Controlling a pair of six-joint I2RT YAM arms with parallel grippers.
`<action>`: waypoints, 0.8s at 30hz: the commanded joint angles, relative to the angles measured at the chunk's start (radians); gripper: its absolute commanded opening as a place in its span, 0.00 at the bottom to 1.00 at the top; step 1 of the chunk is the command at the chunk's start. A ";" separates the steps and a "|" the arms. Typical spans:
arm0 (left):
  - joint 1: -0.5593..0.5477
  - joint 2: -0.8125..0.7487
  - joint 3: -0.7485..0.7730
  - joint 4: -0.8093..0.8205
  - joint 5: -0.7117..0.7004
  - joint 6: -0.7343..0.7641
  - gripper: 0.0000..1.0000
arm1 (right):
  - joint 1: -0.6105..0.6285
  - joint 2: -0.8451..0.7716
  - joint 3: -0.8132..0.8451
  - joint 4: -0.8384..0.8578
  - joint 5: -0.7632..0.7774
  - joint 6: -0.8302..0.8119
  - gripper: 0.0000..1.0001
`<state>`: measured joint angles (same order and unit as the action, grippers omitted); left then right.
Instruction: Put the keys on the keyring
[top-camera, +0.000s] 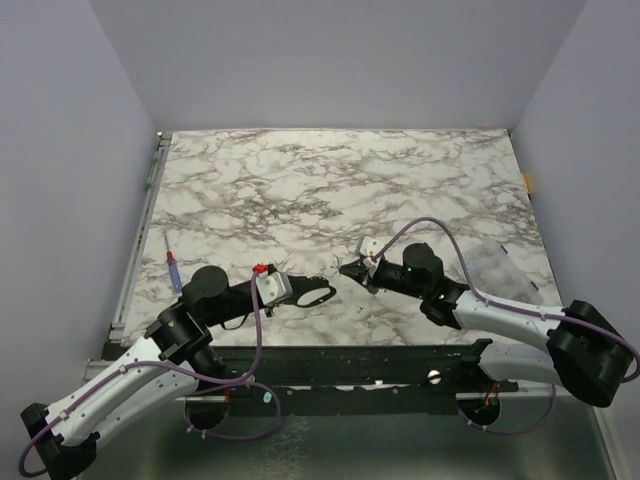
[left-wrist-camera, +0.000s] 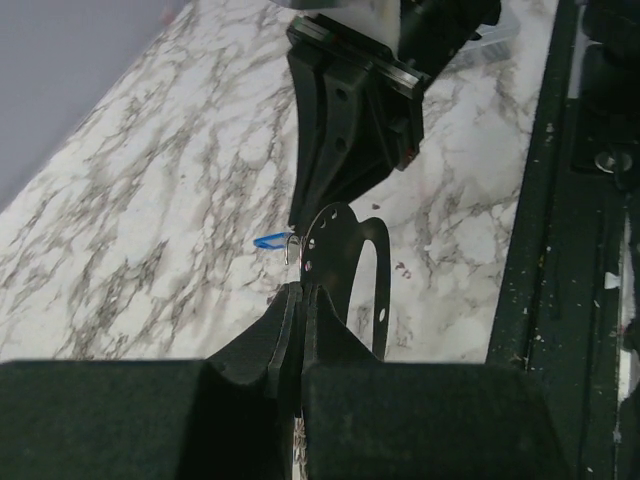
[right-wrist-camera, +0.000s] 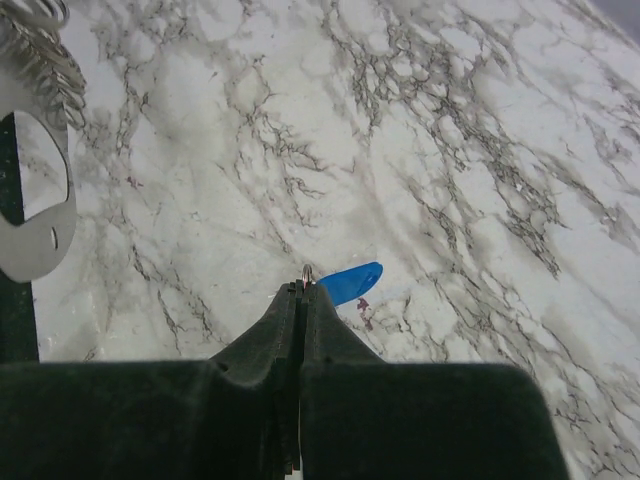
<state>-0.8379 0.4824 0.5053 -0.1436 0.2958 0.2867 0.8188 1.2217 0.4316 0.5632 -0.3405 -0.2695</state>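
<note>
My left gripper (top-camera: 298, 291) (left-wrist-camera: 300, 288) is shut on the keyring (left-wrist-camera: 345, 250), clamping its flat metal tag with an oval hole. A bit of marble shows between the jaws. In the right wrist view the tag (right-wrist-camera: 35, 215) and row of metal rings hang at the upper left. My right gripper (top-camera: 351, 268) (right-wrist-camera: 303, 290) is shut on the blue-headed key (right-wrist-camera: 350, 282), whose head juts out to the right of the fingertips. A small wire loop (right-wrist-camera: 308, 272) pokes from their tip. The two grippers face each other a short way apart above the marble. No other keys are in view.
A blue-and-red screwdriver (top-camera: 172, 262) lies near the table's left edge. A clear plastic box (top-camera: 497, 265) lies at the right, beside the right arm. A black rail (top-camera: 350, 355) runs along the near table edge. Purple cables loop over both arms.
</note>
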 joint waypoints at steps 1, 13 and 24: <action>0.003 0.029 -0.013 0.057 0.191 -0.021 0.00 | 0.005 -0.096 0.039 -0.150 0.040 0.001 0.01; 0.003 0.104 0.000 0.058 0.305 -0.028 0.00 | 0.006 -0.230 0.137 -0.408 -0.102 -0.095 0.01; 0.002 0.165 0.025 0.059 0.352 -0.040 0.00 | 0.005 -0.291 0.206 -0.527 -0.136 -0.153 0.01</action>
<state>-0.8379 0.6456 0.5022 -0.1135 0.5945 0.2577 0.8192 0.9684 0.6109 0.0910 -0.4557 -0.3862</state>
